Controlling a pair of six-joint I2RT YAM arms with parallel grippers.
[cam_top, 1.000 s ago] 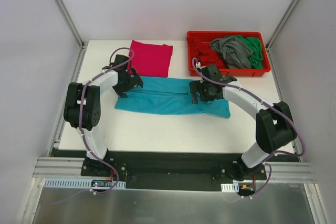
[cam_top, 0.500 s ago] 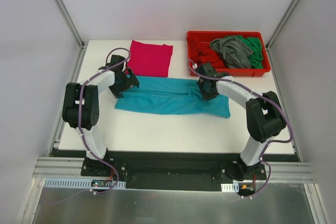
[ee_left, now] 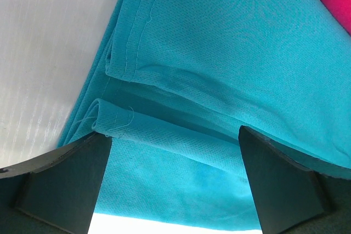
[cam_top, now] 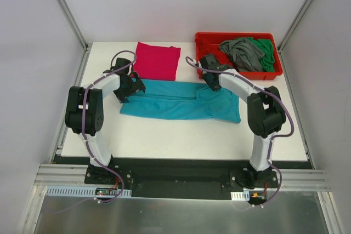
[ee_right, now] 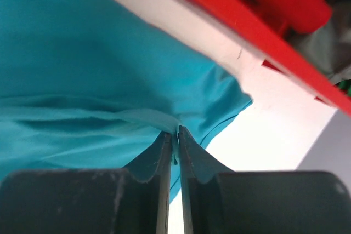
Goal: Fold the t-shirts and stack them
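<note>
A teal-blue t-shirt (cam_top: 175, 102) lies in a long folded strip across the table's middle. My left gripper (cam_top: 131, 87) hangs over its left end, jaws wide open astride the layered hem (ee_left: 164, 130), touching nothing. At the shirt's right upper edge my right gripper (cam_top: 207, 75) is shut on a pinch of teal cloth (ee_right: 174, 131), which is pulled up into a ridge. A folded magenta-pink t-shirt (cam_top: 158, 60) lies flat just behind the teal one. Grey (cam_top: 241, 52) and green (cam_top: 267, 47) t-shirts are crumpled in the tray, with red cloth (cam_top: 211, 54) beside them.
The red plastic tray (cam_top: 238, 73) stands at the back right, its near wall (ee_right: 247, 31) close beside my right gripper. White tabletop (cam_top: 181, 138) stretches in front of the teal shirt. Frame posts rise at the back corners.
My right gripper closed on the teal shirt's upper right edge and moved back toward the tray, drawing the cloth with it. The left gripper shifted slightly left and stays open.
</note>
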